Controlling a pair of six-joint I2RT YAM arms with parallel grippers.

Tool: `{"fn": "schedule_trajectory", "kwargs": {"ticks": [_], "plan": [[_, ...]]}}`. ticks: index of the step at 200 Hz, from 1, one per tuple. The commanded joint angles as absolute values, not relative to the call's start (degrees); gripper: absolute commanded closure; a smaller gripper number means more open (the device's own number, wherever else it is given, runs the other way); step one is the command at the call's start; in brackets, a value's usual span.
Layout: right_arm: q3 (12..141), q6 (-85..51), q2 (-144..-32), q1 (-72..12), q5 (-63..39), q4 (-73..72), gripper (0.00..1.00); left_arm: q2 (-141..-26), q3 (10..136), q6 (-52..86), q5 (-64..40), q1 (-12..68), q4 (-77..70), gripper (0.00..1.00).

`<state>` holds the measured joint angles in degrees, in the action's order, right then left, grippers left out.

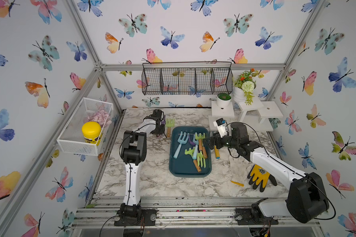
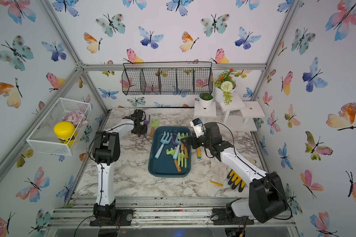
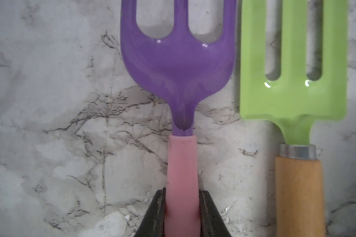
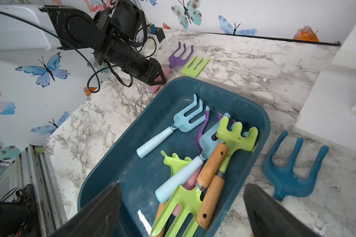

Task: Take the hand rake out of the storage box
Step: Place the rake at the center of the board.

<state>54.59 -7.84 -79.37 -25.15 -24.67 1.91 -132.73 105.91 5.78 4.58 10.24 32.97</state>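
The dark teal storage box [image 1: 183, 165] [image 2: 164, 167] [image 4: 132, 174] lies mid-table and holds several hand rakes and forks, among them a light blue one [image 1: 180, 143] [image 4: 185, 121] and green ones with wooden handles [image 4: 234, 135]. A purple hand rake with a pink handle [image 3: 177, 67] [image 4: 178, 56] lies on the marble outside the box, by its far left corner. My left gripper [image 3: 182, 192] [image 1: 159, 131] is shut on its pink handle. My right gripper [image 4: 182, 185] [image 1: 211, 141] hangs open over the box's right rim, with nothing between its fingers.
A green fork with a wooden handle [image 3: 292, 92] [image 1: 169, 123] lies right beside the purple rake. A dark blue fork [image 4: 292, 174] lies right of the box. Gloves [image 1: 259, 178] lie under the right arm. White steps with pots [image 1: 222, 111], a black wire rack [image 1: 186, 79] and a white mesh basket [image 1: 84, 127] line the walls.
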Motion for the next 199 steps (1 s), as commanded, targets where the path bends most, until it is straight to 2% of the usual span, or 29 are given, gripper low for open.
{"fn": "schedule_trajectory", "kwargs": {"ticks": [1,16,40,61,83,97,107,145,199], "plan": [[54.0,-7.1,-78.1,-25.1,-25.3,1.9,0.00,-133.3,106.2,5.8,4.8,10.5,35.5,0.69],[53.8,-7.1,-77.8,-25.1,-25.3,2.1,0.00,-132.6,105.6,6.0,5.2,10.6,35.1,0.67],[53.3,-7.2,-77.1,-25.1,-25.4,2.0,0.00,-130.9,104.3,6.1,5.1,10.6,33.8,0.57],[53.1,-7.2,-76.7,-25.2,-25.7,2.1,0.00,-129.0,103.6,6.1,5.1,10.7,33.2,0.55],[52.9,-7.3,-76.2,-25.1,-25.8,2.5,0.00,-125.2,100.2,6.2,3.8,11.1,29.8,0.22],[52.4,-7.4,-75.4,-25.1,-25.7,2.6,0.00,-122.6,98.3,6.6,2.8,11.2,28.1,0.08],[51.8,-7.5,-74.9,-25.1,-25.5,2.7,0.00,-120.6,97.2,7.1,2.2,11.3,27.7,0.02],[47.8,-8.2,-71.7,-25.1,-24.7,2.8,0.00,-109.6,90.0,8.2,1.0,14.8,26.1,0.02],[42.5,-9.9,-66.3,-25.1,-24.0,2.1,0.00,-98.3,79.6,8.9,1.5,26.7,25.7,0.02]]}}
